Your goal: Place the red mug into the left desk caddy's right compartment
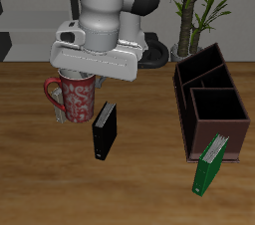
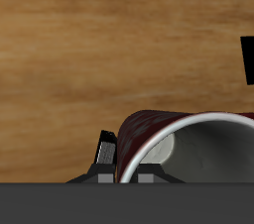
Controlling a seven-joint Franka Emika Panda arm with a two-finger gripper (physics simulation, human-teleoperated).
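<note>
The red mug (image 1: 73, 96) stands upright under my gripper (image 1: 85, 76), far across the table from the caddy. In the wrist view its rim and white inside (image 2: 189, 134) sit right at the gripper (image 2: 126, 159). One finger (image 2: 104, 152) is outside the mug wall; the other is hidden inside the rim. The jaws stand narrow, shut on the mug's wall. The dark brown left desk caddy (image 1: 185, 110) stands apart, its squarish right compartment (image 1: 215, 104) at the low end nearer the front edge.
A black book (image 1: 104, 129) stands just beside the mug, toward the caddy, and also shows in the wrist view (image 2: 248, 57). A green book (image 1: 209, 163) stands just in front of the caddy's front end. A potted plant (image 1: 197, 5) stands behind the caddy.
</note>
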